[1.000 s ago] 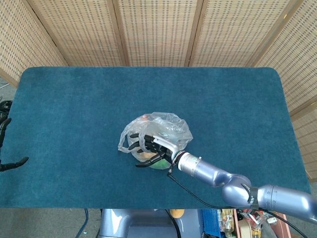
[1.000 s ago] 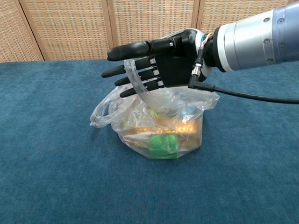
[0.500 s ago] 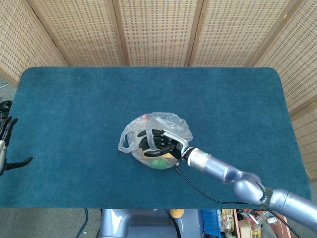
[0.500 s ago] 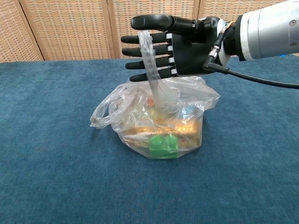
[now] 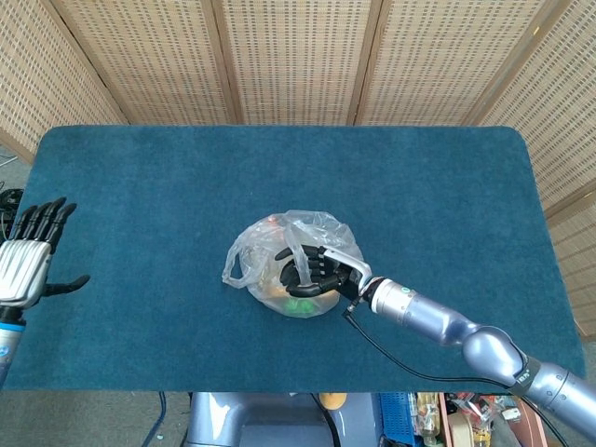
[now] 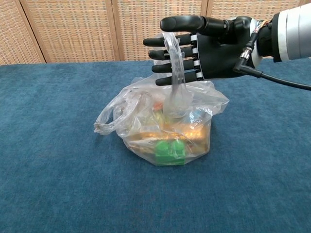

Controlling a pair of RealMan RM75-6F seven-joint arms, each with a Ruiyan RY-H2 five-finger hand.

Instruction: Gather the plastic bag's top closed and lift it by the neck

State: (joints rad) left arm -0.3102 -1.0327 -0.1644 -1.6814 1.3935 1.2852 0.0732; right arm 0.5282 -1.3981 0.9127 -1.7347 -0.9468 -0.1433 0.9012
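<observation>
A clear plastic bag (image 5: 253, 244) (image 6: 199, 138) with a green block (image 6: 170, 151) and orange items inside sits on the blue table (image 5: 168, 177), a little in front of its middle. My right hand (image 5: 318, 271) (image 6: 210, 46) hovers just above the bag's top, fingers straight and spread. One bag handle (image 6: 174, 63) loops over the index finger and hangs stretched down across the fingers. The other handle (image 6: 110, 116) droops slack at the bag's left side. My left hand (image 5: 32, 253) is at the table's left edge, fingers apart, holding nothing.
Woven wicker screens (image 5: 298, 56) stand behind the table. The right arm's black cable (image 5: 391, 365) trails across the cloth toward the front edge. Blue cloth surrounds the bag on all sides.
My right hand has risen and shifted right in the chest view, drawing the looped handle up taut. The left hand has come up into the head view from the left edge.
</observation>
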